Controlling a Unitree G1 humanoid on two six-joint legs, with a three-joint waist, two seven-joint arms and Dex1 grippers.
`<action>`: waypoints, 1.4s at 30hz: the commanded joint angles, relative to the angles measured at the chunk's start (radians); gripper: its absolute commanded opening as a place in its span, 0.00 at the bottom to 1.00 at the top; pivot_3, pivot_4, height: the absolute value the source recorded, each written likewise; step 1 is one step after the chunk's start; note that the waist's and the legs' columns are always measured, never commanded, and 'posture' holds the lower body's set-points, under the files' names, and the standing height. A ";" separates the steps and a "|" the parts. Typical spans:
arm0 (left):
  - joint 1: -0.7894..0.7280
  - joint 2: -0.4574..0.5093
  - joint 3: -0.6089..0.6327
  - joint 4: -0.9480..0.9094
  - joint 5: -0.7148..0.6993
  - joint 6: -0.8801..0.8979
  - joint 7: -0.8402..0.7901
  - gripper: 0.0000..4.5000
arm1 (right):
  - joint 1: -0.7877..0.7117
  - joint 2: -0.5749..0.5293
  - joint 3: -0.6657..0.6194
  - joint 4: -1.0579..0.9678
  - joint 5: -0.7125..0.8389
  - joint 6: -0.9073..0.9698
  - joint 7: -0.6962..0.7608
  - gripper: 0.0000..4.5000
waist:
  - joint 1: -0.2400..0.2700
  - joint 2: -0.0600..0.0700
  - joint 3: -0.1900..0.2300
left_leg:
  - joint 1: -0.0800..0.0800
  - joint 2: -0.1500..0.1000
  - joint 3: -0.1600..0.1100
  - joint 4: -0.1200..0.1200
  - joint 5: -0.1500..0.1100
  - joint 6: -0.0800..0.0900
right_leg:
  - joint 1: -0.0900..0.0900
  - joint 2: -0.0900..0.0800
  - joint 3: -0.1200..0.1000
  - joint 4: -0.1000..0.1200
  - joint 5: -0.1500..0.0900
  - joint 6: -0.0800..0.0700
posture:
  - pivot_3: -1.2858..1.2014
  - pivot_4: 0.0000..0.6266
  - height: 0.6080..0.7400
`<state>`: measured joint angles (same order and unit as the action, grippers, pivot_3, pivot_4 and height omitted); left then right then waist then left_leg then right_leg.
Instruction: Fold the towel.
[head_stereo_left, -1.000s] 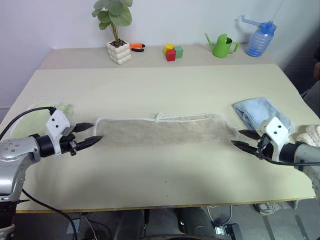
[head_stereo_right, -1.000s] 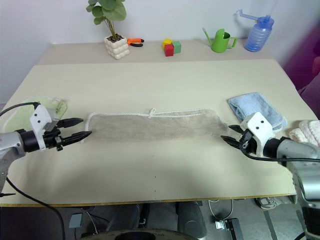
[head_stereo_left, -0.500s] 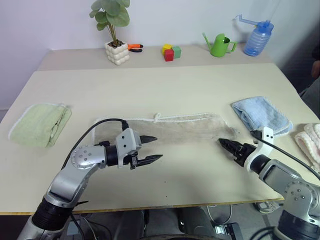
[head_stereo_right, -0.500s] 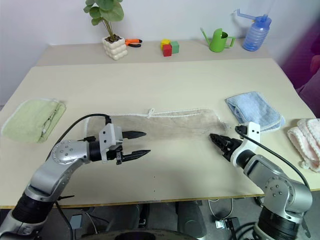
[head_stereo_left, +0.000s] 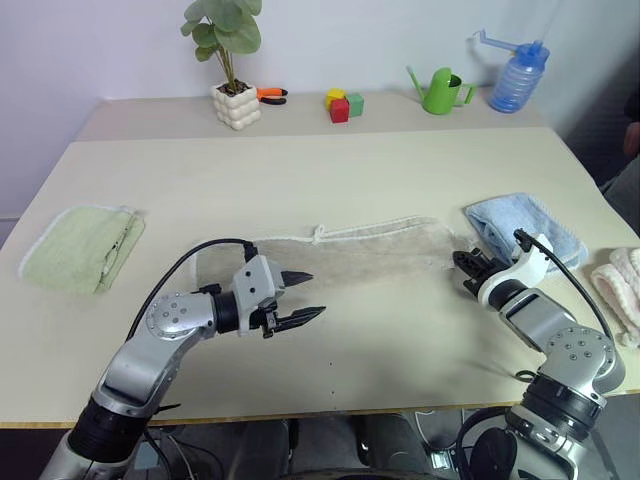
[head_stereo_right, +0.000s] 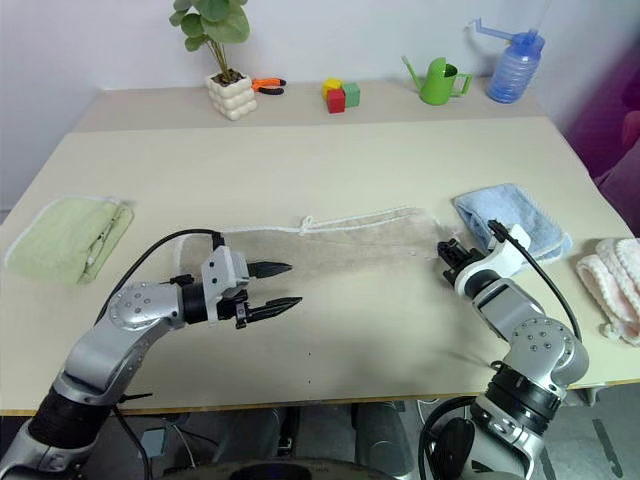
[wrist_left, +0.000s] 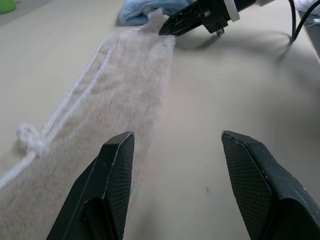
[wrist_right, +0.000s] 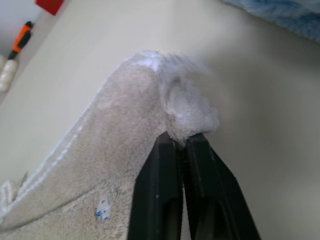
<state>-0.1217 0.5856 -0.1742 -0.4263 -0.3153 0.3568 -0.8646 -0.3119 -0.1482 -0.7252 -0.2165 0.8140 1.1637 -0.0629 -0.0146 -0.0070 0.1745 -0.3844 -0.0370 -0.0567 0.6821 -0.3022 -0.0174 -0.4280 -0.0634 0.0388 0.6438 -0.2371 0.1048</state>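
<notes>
Since the earlier frame the right tool (head_stereo_right: 447, 252) has closed, clamping the towel (head_stereo_right: 345, 243) corner. Left tool (head_stereo_right: 285, 286), fingers apart, hovers just beside the towel's near edge.

Bare table (head_stereo_left: 330, 170) beyond towel (head_stereo_left: 370, 255)

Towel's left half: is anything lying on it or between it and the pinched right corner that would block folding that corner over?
Nothing visible does. The towel lies flat and bare along its length. The right gripper is shut on its right corner; the left gripper hovers open at its near edge, and may need to move aside.
</notes>
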 joint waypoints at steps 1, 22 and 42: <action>0.012 0.002 0.018 -0.021 0.003 -0.028 0.009 0.63 | 0.025 -0.050 0.028 -0.094 0.032 -0.040 0.043 0.00 | 0.001 0.001 0.000 | 0.000 0.000 0.000 0.000 0.000 0.000 | 0.000 0.000 0.000 0.000 0.000 0.000 | 0.52 0.24 0.90; -0.003 0.033 0.230 0.152 -0.010 -0.107 0.051 0.63 | -0.068 -0.637 1.037 -0.253 -0.543 -0.517 0.664 0.00 | 0.001 0.000 0.001 | -0.001 0.000 -0.001 0.000 0.000 0.000 | 0.001 -0.001 -0.002 -0.006 0.000 0.001 | 0.52 0.24 0.90; 0.063 0.016 0.207 0.045 -0.016 -0.029 0.103 0.63 | -0.029 -0.542 0.882 -0.292 -0.479 -0.611 0.857 0.78 | 0.004 0.000 0.001 | -0.005 0.000 -0.004 -0.001 0.000 0.000 | 0.001 -0.003 -0.006 -0.012 0.001 0.001 | 0.52 0.24 0.90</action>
<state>-0.0668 0.5967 0.0207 -0.3469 -0.3176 0.3265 -0.7609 -0.3286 -0.7008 0.2593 -0.4412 0.2551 0.5581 0.7835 -0.0111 -0.0071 0.1755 -0.3892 -0.0369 -0.0604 0.6810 -0.3025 -0.0173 -0.4274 -0.0663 0.0331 0.6323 -0.2363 0.1059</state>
